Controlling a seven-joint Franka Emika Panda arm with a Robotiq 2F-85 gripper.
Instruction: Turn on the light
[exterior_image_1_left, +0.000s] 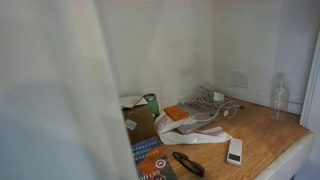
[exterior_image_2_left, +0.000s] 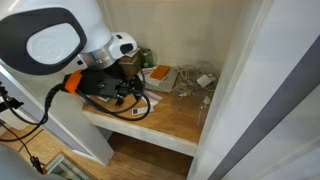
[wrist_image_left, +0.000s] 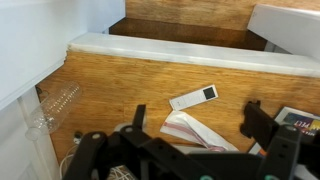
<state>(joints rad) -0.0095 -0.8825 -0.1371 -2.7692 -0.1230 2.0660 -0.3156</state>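
claw (wrist_image_left: 197, 120) gapes wide above wooden shelf (wrist_image_left: 120, 85), its base cut off.

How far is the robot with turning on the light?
Done: nothing visible; no lit lamp shows in any view. In hand: the gripper hangs open above the wooden shelf, near the white remote, touching nothing. Left: reach and press a switch; the wall plate on the back wall may be it, but it is too small to tell.

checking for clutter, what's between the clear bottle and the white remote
Only bare wooden shelf between the clear bottle and the white remote, shown in the wrist view.
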